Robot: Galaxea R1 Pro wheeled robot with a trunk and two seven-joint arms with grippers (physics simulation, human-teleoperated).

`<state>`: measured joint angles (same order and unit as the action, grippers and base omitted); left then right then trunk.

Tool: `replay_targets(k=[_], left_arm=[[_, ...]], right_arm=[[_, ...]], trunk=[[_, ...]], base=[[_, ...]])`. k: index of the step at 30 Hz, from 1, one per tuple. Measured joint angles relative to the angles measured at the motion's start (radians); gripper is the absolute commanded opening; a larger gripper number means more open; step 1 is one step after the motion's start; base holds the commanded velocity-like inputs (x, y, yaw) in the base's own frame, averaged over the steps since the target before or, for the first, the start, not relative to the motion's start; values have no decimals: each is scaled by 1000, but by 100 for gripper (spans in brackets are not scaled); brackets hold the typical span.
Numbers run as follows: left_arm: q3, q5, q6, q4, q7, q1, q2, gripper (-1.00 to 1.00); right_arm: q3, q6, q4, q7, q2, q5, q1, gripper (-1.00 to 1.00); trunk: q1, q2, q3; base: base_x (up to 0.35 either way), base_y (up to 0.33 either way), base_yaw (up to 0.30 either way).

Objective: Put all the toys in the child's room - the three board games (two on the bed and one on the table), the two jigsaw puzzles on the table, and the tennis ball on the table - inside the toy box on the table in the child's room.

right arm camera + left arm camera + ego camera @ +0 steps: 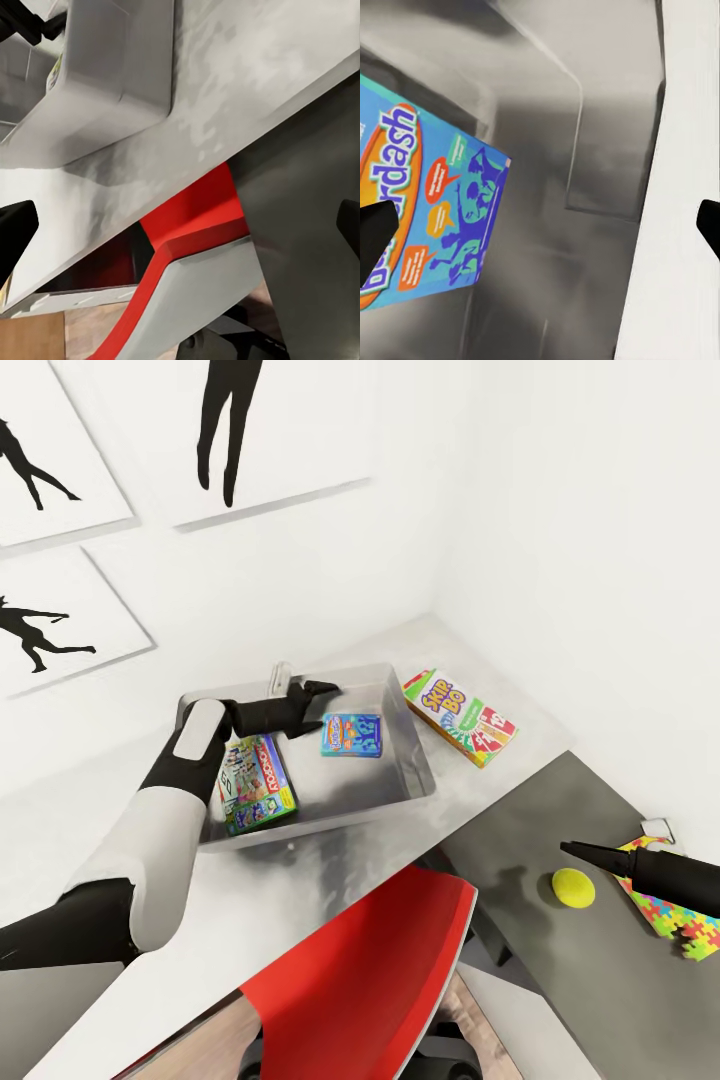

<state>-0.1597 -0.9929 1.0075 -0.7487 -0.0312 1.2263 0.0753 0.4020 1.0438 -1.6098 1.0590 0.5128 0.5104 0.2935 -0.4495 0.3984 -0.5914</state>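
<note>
Red chair back (375,970) sits nearest the head camera, tucked under the inner corner of the L-shaped surface (330,870). On the light grey wing, the toy box (425,760) holds two board games: the green-edged Monopoly box (256,783) by its near wall and the blue Balderdash box (352,735) further in, with bare tub floor around it. The left gripper (322,688) hangs over the tub's far rim, jaws apart, nothing between them. The Skip-Bo box (460,718) lies just beside the tub, toward the wall edge. On the dark wing, the tennis ball (573,888) rests in open room, apart from the jigsaw puzzles (672,916) at the far edge. The right gripper (575,850) hovers near the ball, jaws apart.
</note>
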Motion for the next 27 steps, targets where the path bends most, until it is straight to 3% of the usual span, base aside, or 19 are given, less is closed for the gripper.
replay_targets(k=[5, 11, 13, 16, 19, 24, 26, 27], left_arm=[[6, -4, 5, -26, 0, -3, 5, 100], [51, -5, 18, -86, 1, -16, 24, 100], [81, -6, 20, -125, 1, -26, 29, 100], [97, -4, 21, -150, 1, -32, 30, 100], [145, -3, 25, -244, 10, -55, 35, 100], [191, -7, 26, -337, 34, -83, 37, 100], [210, -30, 26, -376, 47, -97, 37, 100], [228, -82, 26, -412, 65, -114, 35, 100]], right_arm=[[0, 0, 0, 3, -2, -1, -4, 100], [3, -6, 1, 6, -3, -1, -21, 100], [4, -22, 1, 8, -3, -1, -26, 100], [4, -31, 1, 9, -3, -1, -28, 100], [5, -50, 0, 10, -2, -2, -37, 100], [8, -64, 0, 11, -1, -2, -48, 100], [10, -77, -1, 12, -1, -2, -52, 100], [11, -94, -1, 13, 0, -3, -56, 100]], trunk=[[0, 0, 0], [0, 0, 0], [0, 0, 0], [0, 0, 0], [0, 0, 0], [0, 0, 0], [0, 0, 0], [0, 0, 0]], base=[[0, 0, 0], [0, 0, 0], [0, 0, 0], [0, 0, 0], [0, 0, 0], [0, 0, 0], [0, 0, 0], [0, 0, 0]])
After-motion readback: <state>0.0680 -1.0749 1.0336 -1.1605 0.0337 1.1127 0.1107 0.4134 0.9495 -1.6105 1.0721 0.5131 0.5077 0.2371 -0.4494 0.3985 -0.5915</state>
